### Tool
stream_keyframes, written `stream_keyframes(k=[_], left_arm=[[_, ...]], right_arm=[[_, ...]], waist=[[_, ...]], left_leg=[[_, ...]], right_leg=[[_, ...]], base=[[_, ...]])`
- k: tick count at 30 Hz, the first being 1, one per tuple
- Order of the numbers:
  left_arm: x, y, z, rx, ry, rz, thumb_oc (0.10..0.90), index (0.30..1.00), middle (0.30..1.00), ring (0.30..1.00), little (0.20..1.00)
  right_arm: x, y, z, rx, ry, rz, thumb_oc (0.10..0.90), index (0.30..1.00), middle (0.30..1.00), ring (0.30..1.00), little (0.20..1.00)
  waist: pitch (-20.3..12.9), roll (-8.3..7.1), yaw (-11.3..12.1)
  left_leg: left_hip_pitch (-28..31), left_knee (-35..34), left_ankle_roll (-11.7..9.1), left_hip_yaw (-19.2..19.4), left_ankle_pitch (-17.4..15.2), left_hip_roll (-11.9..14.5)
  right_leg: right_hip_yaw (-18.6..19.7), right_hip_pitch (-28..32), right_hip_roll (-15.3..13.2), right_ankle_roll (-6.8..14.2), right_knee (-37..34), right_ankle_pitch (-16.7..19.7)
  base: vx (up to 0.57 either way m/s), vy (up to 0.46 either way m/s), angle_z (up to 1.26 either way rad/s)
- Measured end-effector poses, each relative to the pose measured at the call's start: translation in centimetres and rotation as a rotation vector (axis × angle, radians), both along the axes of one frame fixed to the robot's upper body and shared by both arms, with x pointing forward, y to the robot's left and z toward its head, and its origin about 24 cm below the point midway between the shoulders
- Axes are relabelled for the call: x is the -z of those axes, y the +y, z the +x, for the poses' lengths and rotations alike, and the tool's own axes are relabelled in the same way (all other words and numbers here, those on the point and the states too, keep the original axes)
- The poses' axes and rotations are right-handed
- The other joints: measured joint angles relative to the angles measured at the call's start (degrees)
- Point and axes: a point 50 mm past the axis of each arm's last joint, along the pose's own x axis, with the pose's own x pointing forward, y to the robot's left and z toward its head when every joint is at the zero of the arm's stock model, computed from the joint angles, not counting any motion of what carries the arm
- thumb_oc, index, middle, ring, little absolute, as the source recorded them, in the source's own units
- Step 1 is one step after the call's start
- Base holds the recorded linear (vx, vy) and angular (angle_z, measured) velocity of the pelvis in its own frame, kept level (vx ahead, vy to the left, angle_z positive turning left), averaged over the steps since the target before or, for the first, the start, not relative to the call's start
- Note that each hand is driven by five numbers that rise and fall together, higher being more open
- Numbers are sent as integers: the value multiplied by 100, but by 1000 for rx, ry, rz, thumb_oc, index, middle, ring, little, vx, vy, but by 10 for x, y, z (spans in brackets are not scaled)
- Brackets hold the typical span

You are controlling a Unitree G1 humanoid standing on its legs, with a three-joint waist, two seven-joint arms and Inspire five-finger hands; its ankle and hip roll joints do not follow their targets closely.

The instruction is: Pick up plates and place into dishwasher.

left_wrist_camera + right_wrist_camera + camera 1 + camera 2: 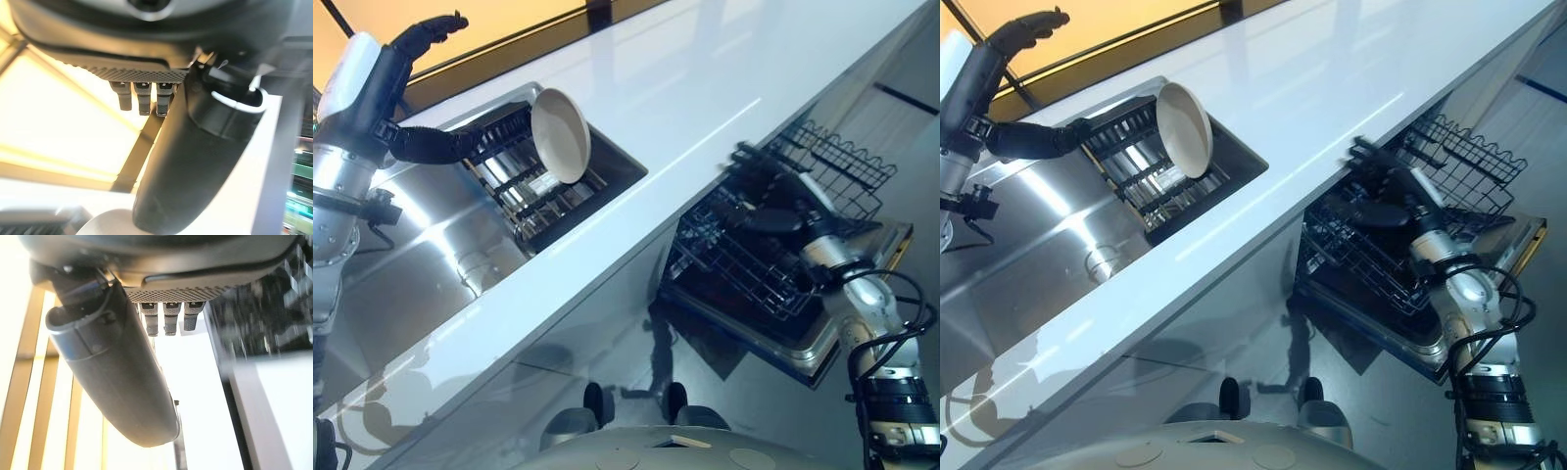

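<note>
Head views. A long glossy white table (pixel 705 98) runs diagonally across the scene, with a stainless steel sink (pixel 421 245) set into it at the robot's left. In the sink's far corner sits a dark wire dish rack (pixel 524 191), and a round cream-coloured plate (pixel 560 135) stands on edge in this rack, tilted, its concave face turned toward the left arm.

The left hand (pixel 431 142) is raised above the sink. Its dark thumb stretches out straight toward the rack and ends near the plate's rim; whether it touches the rim cannot be told. The fingers arch well above it, apart from the plate. Nothing is held in this hand.

Below the table's front edge, at the robot's right, an open dishwasher (pixel 862 294) shows its lowered door and a pulled-out black wire basket (pixel 822 166). The right hand (pixel 1386 191) is above this basket, dark fingers spread and extended over the table's front edge; no plate is seen in it.

Wrist views. The left wrist view shows the left thumb (pixel 195 161) standing out large, the fingertips (pixel 144 100) in a straight row beside it, and a pale plate edge (pixel 107 223) past the thumb's tip. The right wrist view likewise shows the right thumb (pixel 112 377) and straight fingertips (pixel 168 318), with dark basket wires (pixel 274 308) to one side.
</note>
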Motion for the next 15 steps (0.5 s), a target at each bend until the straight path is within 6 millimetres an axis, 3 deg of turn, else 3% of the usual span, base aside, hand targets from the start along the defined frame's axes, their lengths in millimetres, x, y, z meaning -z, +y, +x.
stream_keyframes(k=[5, 15], left_arm=[[-11, 1, 8, -39, 42, 141, 800, 900, 900, 900, 900], [1, 21, 30, -187, 190, 209, 800, 900, 900, 900, 900]], right_arm=[[16, 3, -11, -97, 82, -15, 800, 900, 900, 900, 900], [29, 2, -23, -172, 173, -53, 800, 900, 900, 900, 900]], waist=[[-204, 7, -129], [-307, 12, -542]], left_leg=[[75, -2, 8, 223, -61, 1], [134, -4, 48, 665, -128, -25]], right_leg=[[221, -37, 9, 14, 5, 19], [632, -336, 34, 46, 237, 38]], base=[[-11, 66, -21], [-29, 65, -26]])
